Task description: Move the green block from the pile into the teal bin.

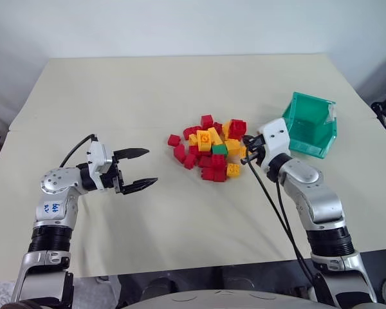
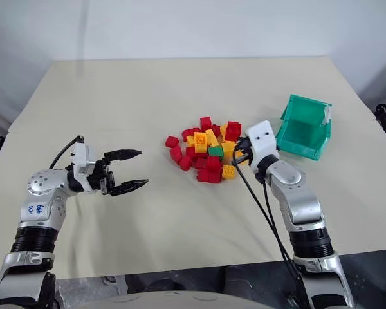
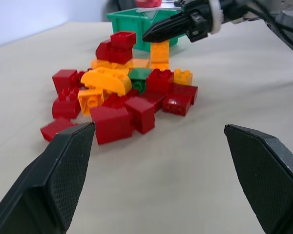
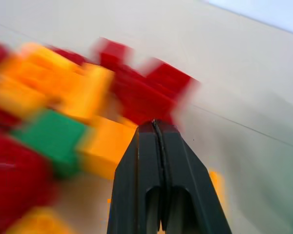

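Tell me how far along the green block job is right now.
Nothing is done yet: the green block sits in the pile, and the teal bin holds no block. In hand: the right gripper is at the pile's bin-side edge, fingers shut on nothing; the left gripper hangs open, off to the side. Left: grasp the green block, carry it over, drop it in.

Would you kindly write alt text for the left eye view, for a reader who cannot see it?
A pile of red and yellow toy bricks, with one green block among them, lies mid-table. The right hand, shut, points into the pile's edge beside a teal bin; the left hand hangs open, apart from the pile.
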### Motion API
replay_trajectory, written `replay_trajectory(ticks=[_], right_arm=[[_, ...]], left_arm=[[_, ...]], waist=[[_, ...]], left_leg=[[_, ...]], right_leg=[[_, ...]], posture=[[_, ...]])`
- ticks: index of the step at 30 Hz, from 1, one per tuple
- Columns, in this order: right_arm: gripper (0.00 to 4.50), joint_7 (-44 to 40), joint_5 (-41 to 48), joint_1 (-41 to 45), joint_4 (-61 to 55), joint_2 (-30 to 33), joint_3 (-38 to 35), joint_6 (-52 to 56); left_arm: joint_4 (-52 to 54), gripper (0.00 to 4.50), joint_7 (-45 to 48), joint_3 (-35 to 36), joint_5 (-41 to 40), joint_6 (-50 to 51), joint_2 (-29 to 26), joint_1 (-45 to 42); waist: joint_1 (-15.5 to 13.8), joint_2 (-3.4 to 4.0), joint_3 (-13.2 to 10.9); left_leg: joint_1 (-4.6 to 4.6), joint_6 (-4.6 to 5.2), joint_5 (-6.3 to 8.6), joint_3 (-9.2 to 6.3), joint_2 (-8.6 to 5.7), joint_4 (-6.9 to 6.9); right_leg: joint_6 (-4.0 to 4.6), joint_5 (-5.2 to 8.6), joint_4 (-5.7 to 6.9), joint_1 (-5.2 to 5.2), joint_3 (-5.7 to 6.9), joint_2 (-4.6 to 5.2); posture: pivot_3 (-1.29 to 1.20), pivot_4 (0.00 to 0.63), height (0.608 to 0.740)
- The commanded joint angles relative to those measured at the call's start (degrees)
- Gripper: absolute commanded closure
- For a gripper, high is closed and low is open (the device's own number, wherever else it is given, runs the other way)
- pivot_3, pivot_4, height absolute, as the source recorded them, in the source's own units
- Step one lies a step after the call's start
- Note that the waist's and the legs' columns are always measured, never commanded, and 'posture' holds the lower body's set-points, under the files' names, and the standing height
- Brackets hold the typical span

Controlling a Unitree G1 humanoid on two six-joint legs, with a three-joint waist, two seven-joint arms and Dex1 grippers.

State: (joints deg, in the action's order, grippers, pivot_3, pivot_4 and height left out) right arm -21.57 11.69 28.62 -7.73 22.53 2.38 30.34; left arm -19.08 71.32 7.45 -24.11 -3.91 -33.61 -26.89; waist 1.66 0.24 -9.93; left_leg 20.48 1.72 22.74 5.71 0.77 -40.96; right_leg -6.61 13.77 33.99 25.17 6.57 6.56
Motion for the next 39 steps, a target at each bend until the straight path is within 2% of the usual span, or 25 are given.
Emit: replay_trajectory(ticks=[1, 11, 15, 20, 28, 31, 34, 39], right_arm=[[4.48, -1.7, 0.7, 0.8, -2.2, -0.9, 0.9, 0.4], [4.48, -3.1, -3.4, 4.4, 5.7, -3.6, 6.8, 0.9], [4.48, -5.9, -3.4, 3.6, 2.9, -1.8, 8.2, 4.2], [4.48, -12.4, -0.5, 0.4, -5.9, 3.6, 10.2, 12.6], [4.48, -12.5, 1.8, 0.7, -8.7, 4.6, 3.9, 11.2], [4.48, -14.2, 5.0, -0.2, -11.6, 7.3, -1.9, 12.3], [3.94, -21.1, 13.9, -3.0, -14.4, 14.1, -11.3, 18.1], [2.3, -30.3, 20.0, -10.7, -14.1, 25.0, -22.1, 18.2]], left_arm=[[-0.4, 0.0, 0.1, -0.1, 0.2, -1.0, 0.2, -0.8], [1.4, 0.0, -0.5, -0.2, -0.3, -1.2, 0.6, 0.5], [2.0, 0.0, -1.1, 0.3, -0.5, -1.1, 0.4, 1.1], [2.4, 0.0, -1.2, 0.4, -0.6, -0.9, 0.4, 1.6], [-0.6, 0.0, -1.1, -0.2, 0.1, -1.3, 0.6, -1.1], [-1.3, 0.0, -0.8, -0.2, 0.1, -1.5, 0.4, -1.7], [-2.4, 0.0, -0.3, -0.2, 0.2, -1.8, 0.3, -2.5], [-4.0, 0.0, 0.5, 0.0, 0.2, -2.3, 0.1, -3.5]], waist=[[0.0, 0.0, 0.0], [0.0, 0.0, 0.0], [0.0, 0.0, 0.0], [-0.1, 0.0, 0.0], [-0.2, 0.0, 0.0], [-0.2, -0.01, 0.0], [-0.8, 0.0, 0.0], [-1.8, -0.01, 0.0]], left_leg=[[0.0, 0.0, 0.0, 0.0, 0.0, 0.0], [0.02, 0.0, 0.0, -0.03, -0.04, -0.03], [0.01, 0.0, 0.0, -0.07, -0.01, -0.02], [0.0, 0.0, 0.0, -0.23, 0.0, -0.07], [-0.07, 0.01, 0.0, -0.25, -0.02, -0.11], [-0.06, 0.01, 0.0, -0.25, -0.05, -0.09], [0.02, 0.01, 0.0, -0.27, -0.06, -0.07], [0.02, 0.03, 0.01, -0.15, -0.06, -0.07]], right_leg=[[0.0, 0.0, 0.0, 0.0, 0.0, 0.0], [0.0, 0.0, 0.02, -0.01, 0.0, 0.03], [0.0, 0.0, 0.02, 0.0, 0.0, 0.01], [0.0, 0.0, 0.03, -0.04, 0.01, 0.03], [0.0, 0.0, 0.08, -0.1, -0.01, 0.05], [0.0, 0.0, 0.06, -0.09, -0.01, 0.05], [0.0, 0.0, 0.0, -0.07, 0.05, 0.06], [0.0, 0.0, -0.05, -0.09, 0.08, 0.03]], posture=[[0.0, 0.15, 0.74], [0.0, 0.15, 0.74], [0.0, 0.15, 0.74], [0.0, 0.15, 0.74], [0.0, 0.15, 0.74], [0.0, 0.15, 0.74], [0.0, 0.15, 0.74], [0.0, 0.15, 0.74]])
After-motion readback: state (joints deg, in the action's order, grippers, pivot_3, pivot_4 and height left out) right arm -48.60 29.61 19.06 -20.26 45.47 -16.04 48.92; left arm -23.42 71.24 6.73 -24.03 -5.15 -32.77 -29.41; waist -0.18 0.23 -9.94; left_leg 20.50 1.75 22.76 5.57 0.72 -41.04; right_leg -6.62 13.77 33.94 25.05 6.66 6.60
